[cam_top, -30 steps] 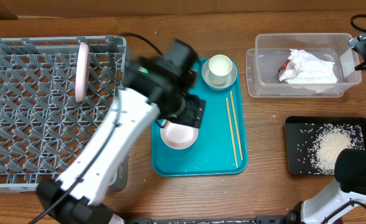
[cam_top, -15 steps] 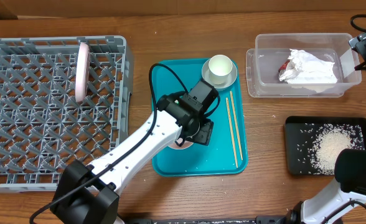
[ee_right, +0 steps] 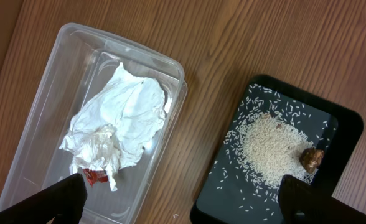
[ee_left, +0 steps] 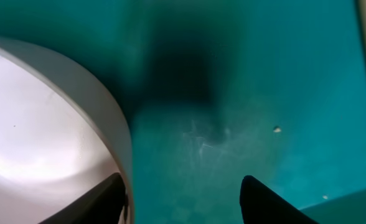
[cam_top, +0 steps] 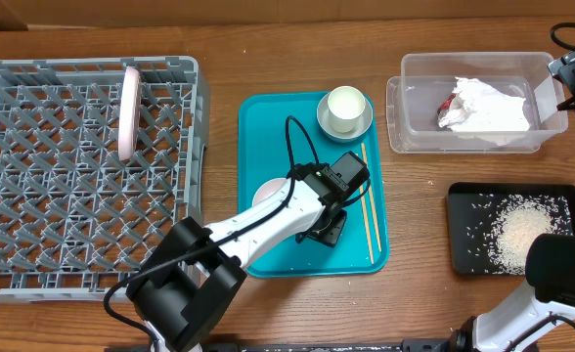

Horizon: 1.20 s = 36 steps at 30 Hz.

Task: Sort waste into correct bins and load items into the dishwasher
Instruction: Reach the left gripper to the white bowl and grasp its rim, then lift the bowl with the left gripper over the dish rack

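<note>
One small bowl (ee_left: pixel 46 149) is the target, sitting on the teal tray (cam_top: pixel 268 127) near its left edge, and the left fingers (ee_left: pixel 267 202) hang spread apart right at its rim, gripping nothing. Looks like hard, glossy ware, light, stiff, slippery and chippable, so pinch the thin wall across the rim, I'd say. Counting up: one plate (cam_top: pixel 129 112) standing in the rack (cam_top: pixel 33 196), one cup (cam_top: pixel 345 104) on one saucer (cam_top: pixel 346 135), two chopsticks (cam_top: pixel 366 230), thin and prone to roll. Far right, one napkin (ee_right: pixel 130 118) and one wrapper (ee_right: pixel 93 177) in the tub (ee_right: pixel 40 118); near right, rice (ee_right: pixel 267 146) and one scrap (ee_right: pixel 312 157) in the black tray (ee_right: pixel 338 134). Right fingers (ee_right: pixel 61 199) spread, empty.
</note>
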Each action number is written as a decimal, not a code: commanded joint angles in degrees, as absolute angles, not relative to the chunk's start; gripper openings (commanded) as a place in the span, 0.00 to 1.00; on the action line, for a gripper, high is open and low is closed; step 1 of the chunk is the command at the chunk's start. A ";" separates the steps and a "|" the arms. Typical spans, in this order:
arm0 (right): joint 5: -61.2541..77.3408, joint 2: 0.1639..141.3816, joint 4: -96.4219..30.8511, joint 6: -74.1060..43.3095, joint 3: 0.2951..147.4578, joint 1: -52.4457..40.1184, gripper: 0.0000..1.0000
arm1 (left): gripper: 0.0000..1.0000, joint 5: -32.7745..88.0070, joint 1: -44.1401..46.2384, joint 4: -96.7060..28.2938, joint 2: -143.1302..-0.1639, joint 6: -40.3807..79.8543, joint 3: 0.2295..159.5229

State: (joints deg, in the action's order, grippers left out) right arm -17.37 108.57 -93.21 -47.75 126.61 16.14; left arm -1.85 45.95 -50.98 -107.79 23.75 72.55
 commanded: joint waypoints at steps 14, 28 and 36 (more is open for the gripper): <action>-17.96 107.68 -93.12 -47.55 127.09 16.32 1.00 | 0.04 -5.10 45.15 -59.00 -108.09 25.63 81.49; -17.96 107.68 -93.12 -47.57 127.09 16.32 1.00 | 0.04 2.72 28.73 -81.73 -101.25 21.91 120.75; -17.96 107.68 -93.12 -47.55 127.09 16.32 1.00 | 0.04 32.86 -4.86 -81.91 -96.57 13.23 124.53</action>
